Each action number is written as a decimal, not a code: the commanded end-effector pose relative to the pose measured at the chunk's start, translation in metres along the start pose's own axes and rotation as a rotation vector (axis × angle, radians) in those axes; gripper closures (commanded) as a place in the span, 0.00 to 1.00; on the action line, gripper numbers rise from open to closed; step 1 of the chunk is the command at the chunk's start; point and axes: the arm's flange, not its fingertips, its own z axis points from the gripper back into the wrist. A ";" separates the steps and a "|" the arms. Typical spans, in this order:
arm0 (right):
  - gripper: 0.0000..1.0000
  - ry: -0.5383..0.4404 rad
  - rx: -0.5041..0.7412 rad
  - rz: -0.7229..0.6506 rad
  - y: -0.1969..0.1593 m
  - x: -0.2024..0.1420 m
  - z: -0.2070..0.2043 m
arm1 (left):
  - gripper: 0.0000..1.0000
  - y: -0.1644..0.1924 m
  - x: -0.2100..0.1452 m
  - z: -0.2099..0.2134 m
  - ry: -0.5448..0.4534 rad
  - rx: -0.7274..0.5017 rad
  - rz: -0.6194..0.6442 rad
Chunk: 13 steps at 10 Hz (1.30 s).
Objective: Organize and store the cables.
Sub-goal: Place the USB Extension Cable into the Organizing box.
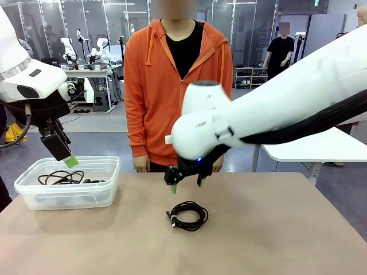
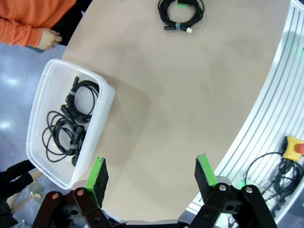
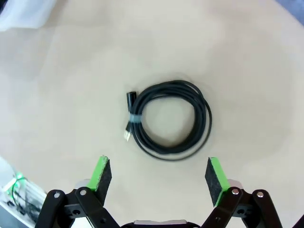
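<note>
One of the cables, a black coil [image 1: 187, 216] tied with a pale band, lies on the tan table [image 1: 275, 229] near the middle; it also shows as the coil [image 3: 168, 121] and the coil [image 2: 181, 14]. My right gripper [image 1: 187, 182] moves well above it, open and empty, its green pads [image 3: 100, 173] spread wide. More black cables [image 1: 62, 178] lie in a clear plastic bin [image 1: 109, 189] at the table's left, seen as cables [image 2: 71, 123] in the left wrist view. My left gripper [image 1: 64, 153] hangs open above the bin, empty, also seen as the left gripper [image 2: 150, 175].
A person in an orange hoodie [image 1: 172, 86] stands at the far edge, hands down by the table edge; one hand [image 2: 49, 39] is near the bin. The table's right half is bare. A white table [image 1: 321, 149] stands behind at right.
</note>
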 end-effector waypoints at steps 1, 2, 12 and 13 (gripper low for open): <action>0.00 0.028 0.104 0.073 -0.041 -0.029 0.048 | 0.07 0.001 0.001 0.003 0.016 0.008 -0.002; 0.00 0.011 0.116 0.112 -0.066 -0.042 0.072 | 0.07 0.001 0.001 0.003 0.016 0.008 -0.002; 0.00 -0.256 0.264 0.485 -0.221 -0.211 0.201 | 0.07 0.001 0.001 0.003 0.016 0.008 -0.002; 0.00 -0.244 0.262 0.503 -0.219 -0.213 0.196 | 0.07 0.001 0.001 0.003 0.016 0.008 -0.002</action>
